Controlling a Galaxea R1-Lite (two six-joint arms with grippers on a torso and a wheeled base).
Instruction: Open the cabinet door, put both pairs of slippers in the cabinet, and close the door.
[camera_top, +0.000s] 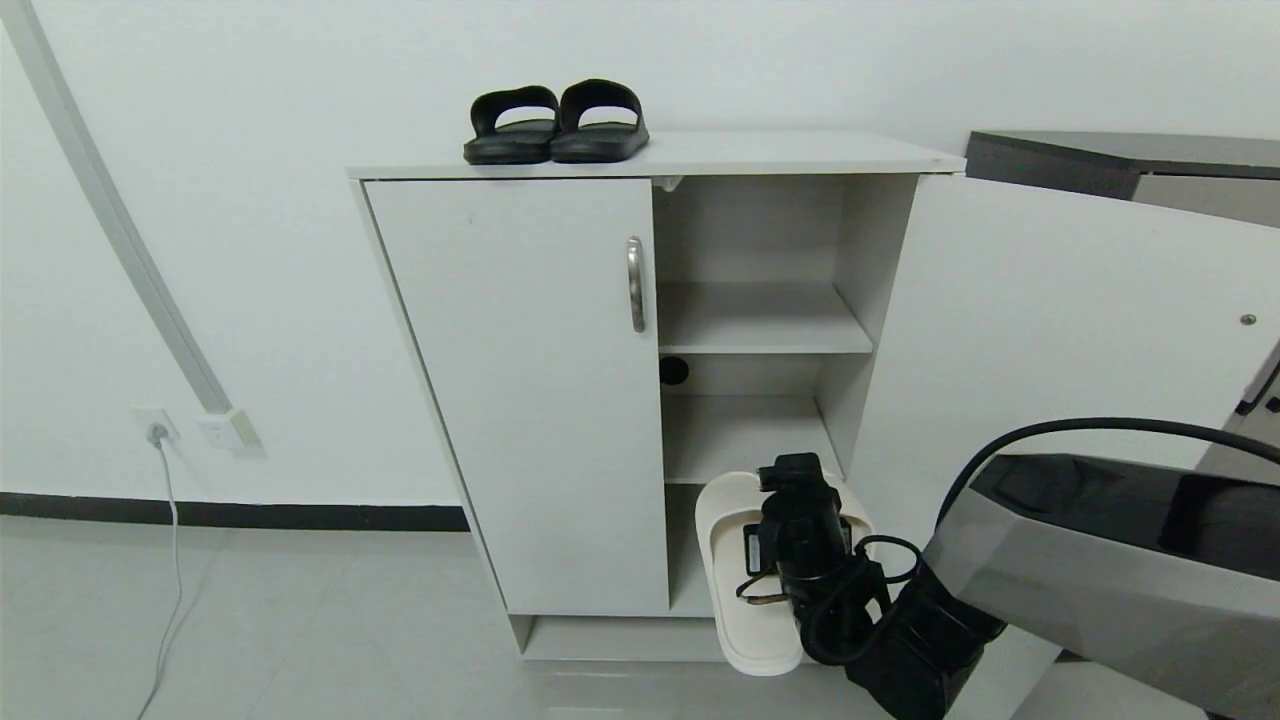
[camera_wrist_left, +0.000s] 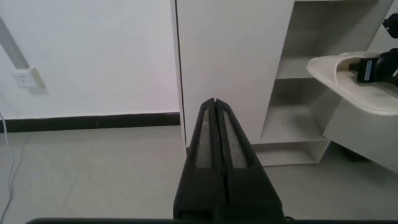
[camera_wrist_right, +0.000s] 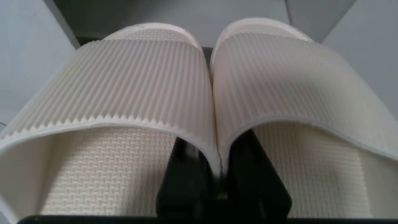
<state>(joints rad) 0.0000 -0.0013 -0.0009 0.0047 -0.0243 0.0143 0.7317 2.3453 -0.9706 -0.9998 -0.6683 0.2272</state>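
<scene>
The white cabinet (camera_top: 660, 155) stands against the wall, its right door (camera_top: 1060, 330) swung open and its left door (camera_top: 520, 390) closed. A black pair of slippers (camera_top: 556, 122) rests on the cabinet top. My right gripper (camera_top: 790, 480) is shut on a cream pair of slippers (camera_top: 735, 570), pinching the two inner strap edges together (camera_wrist_right: 214, 155), in front of the bottom compartment. The cream pair (camera_wrist_left: 354, 81) also appears in the left wrist view. My left gripper (camera_wrist_left: 214, 134) is shut on nothing, low in front of the cabinet's left door, above the floor.
Two bare shelves (camera_top: 760, 320) sit in the open right half of the cabinet. A wall socket with a cable (camera_top: 155, 430) is at the left. A grey unit (camera_top: 1130, 165) stands behind the open door. The tiled floor (camera_top: 250, 620) lies left of the cabinet.
</scene>
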